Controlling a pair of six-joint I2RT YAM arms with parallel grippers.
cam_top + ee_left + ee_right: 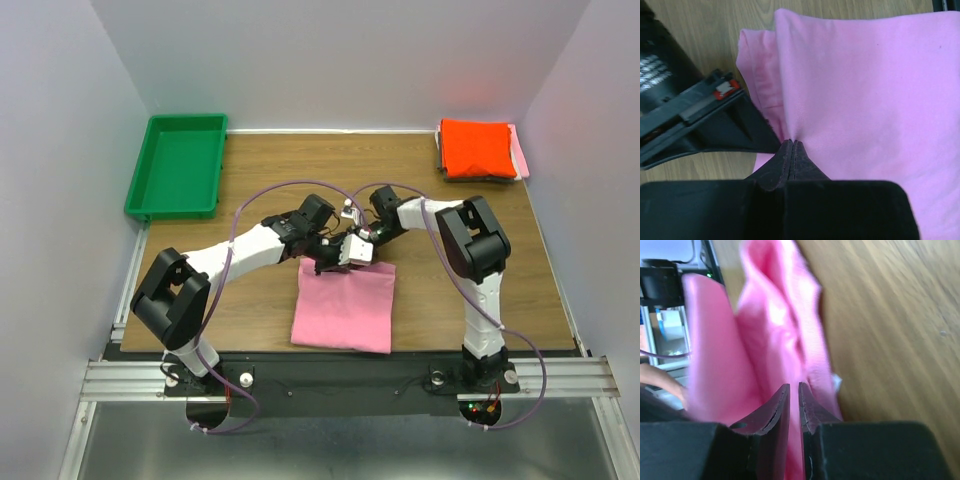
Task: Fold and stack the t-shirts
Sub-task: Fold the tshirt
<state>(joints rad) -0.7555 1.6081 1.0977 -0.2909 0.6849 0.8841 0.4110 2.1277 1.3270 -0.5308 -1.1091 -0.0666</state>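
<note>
Left fingers (780,167), right fingers (776,412) pinching pink t-shirt (345,312), green tray (140,190) far-left

Soft, even overhead light, faint shadows. Right wrist view blurred, the pink shirt (770,330) smeared; left wrist view sharp.

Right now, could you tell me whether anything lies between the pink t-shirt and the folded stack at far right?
Nothing visible does: bare table runs from the pink t-shirt to the orange-red t-shirt stack. Only the right arm reaches across that stretch; the green tray sits far left.
</note>
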